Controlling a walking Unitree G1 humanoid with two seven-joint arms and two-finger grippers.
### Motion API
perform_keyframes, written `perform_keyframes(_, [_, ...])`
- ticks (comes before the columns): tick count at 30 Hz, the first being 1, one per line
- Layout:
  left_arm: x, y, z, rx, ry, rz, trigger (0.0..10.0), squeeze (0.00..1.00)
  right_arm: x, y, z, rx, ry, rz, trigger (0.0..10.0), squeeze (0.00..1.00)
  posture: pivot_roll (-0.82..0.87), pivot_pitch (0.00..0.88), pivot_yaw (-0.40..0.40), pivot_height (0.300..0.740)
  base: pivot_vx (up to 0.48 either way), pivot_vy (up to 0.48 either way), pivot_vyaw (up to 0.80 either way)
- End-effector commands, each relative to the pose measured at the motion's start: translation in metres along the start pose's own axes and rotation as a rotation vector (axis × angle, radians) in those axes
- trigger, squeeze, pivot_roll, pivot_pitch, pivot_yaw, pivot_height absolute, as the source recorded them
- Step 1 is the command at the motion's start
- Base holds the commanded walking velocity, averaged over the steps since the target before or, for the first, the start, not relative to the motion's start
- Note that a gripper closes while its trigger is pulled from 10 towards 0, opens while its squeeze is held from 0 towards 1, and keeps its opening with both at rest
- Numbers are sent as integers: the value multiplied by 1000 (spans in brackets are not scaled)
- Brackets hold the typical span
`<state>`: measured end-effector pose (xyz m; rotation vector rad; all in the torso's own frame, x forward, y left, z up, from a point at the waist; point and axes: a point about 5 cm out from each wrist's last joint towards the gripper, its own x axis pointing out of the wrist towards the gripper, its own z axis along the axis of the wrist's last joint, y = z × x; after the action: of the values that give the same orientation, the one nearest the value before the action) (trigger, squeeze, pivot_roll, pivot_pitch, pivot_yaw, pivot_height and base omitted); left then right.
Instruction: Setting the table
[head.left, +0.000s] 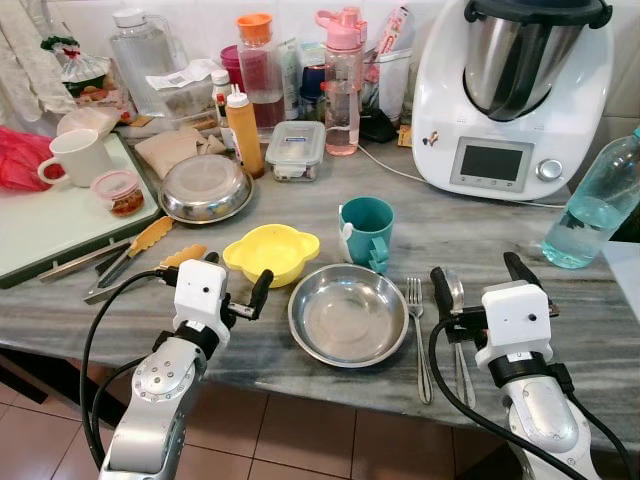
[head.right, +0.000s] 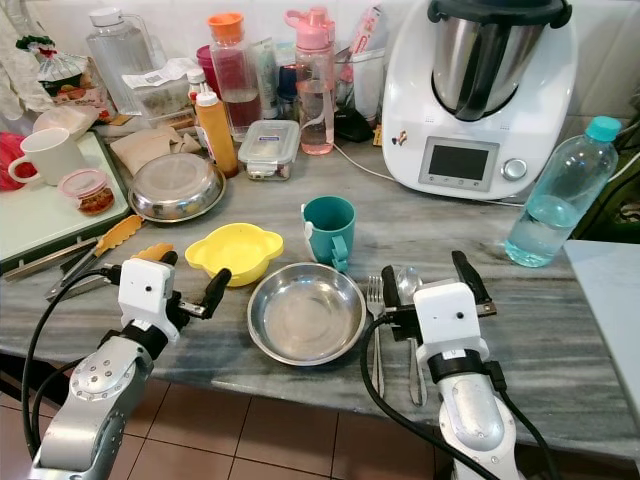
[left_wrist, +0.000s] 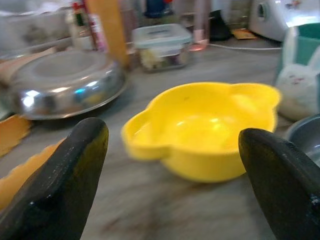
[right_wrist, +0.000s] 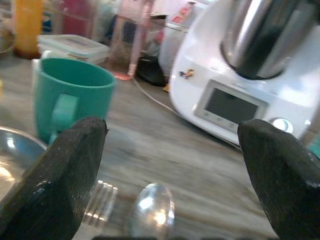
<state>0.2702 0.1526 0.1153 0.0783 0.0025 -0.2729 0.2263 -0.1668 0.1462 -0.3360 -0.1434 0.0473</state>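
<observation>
Place setting laid around the steel bowl

Both grippers, left and right, gape wide, empty; the right could knock the spoon beside the bowl askew.

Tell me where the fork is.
The fork lies on the counter's near edge, between the steel bowl on its left and the spoon on its right, beside the open right pincer.
</observation>
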Motion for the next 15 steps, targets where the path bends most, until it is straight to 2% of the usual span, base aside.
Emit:
perform_keyframes(1, [-1, 6, 2, 13, -8, 25, 10000, 0, 1, 5, 1, -4, -9, 18, 10000, 0, -124, 38, 74, 740, 0, 0, 800])
perform_keyframes(15, [-1, 10, 11, 53, -48, 86, 10000, 0, 2, 9, 4, -31, -30, 44, 10000, 0, -116, 40, 71, 740, 0, 0, 800])
